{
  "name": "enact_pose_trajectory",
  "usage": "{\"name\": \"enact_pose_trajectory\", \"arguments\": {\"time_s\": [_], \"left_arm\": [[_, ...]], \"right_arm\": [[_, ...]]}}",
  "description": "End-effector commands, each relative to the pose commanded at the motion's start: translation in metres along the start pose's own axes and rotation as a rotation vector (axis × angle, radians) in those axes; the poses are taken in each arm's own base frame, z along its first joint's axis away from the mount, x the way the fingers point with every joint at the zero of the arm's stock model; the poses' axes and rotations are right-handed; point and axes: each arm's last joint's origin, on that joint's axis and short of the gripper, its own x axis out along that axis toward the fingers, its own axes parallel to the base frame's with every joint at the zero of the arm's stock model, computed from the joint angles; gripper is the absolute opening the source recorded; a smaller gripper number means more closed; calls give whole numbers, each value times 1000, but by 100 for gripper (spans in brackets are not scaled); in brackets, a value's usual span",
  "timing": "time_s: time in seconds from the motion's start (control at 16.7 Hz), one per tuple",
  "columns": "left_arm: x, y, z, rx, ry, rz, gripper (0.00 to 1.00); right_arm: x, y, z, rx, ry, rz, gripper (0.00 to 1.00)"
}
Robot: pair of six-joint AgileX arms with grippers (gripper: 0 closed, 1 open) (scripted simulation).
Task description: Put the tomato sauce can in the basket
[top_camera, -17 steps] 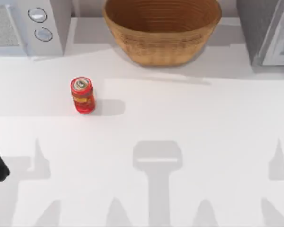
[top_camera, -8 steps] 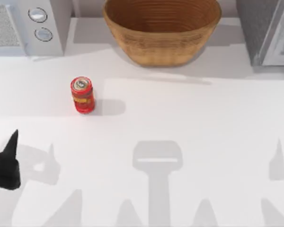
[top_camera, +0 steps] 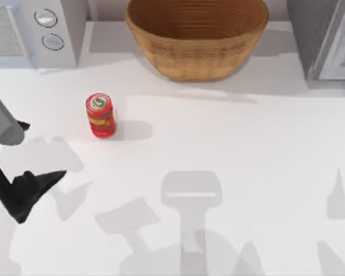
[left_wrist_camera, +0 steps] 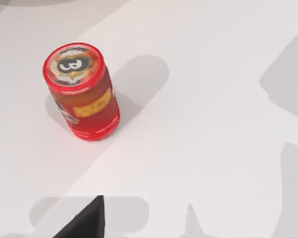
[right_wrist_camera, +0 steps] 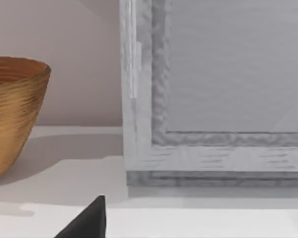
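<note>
Left gripper (top_camera: pixel 37 187) hangs low over the table, near the can (top_camera: pixel 100 115) but apart from it. I cannot tell how wide it is open, and it holds nothing. The can stands upright, well away from the basket (top_camera: pixel 196 40), which sits behind it at the back. It looks small, hard, smooth and probably light. Pinching its round sides near the middle seems best. The right arm is parked.

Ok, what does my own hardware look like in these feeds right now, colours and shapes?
In the top view, the left arm shows a light grey rounded link leading to a matte black left gripper with pointed, wedge-shaped fingers. Each wrist view shows one black triangular fingertip: left, right. No cables or markings are visible.
</note>
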Motion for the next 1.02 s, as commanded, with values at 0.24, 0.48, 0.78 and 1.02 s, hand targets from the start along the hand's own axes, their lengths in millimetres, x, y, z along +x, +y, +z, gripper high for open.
{"name": "enact_pose_trajectory", "arguments": {"time_s": [0.24, 0.48, 0.78, 1.02], "left_arm": [[47, 57, -2, 25, -13, -314, 100], [104, 113, -31, 27, -134, -506, 100], [163, 162, -76, 79, -323, -568, 100], [187, 181, -90, 141, -420, -555, 100]], "right_arm": [[0, 0, 0, 0, 0, 0, 100], [0, 0, 0, 0, 0, 0, 100], [0, 0, 0, 0, 0, 0, 100], [0, 0, 0, 0, 0, 0, 100]]}}
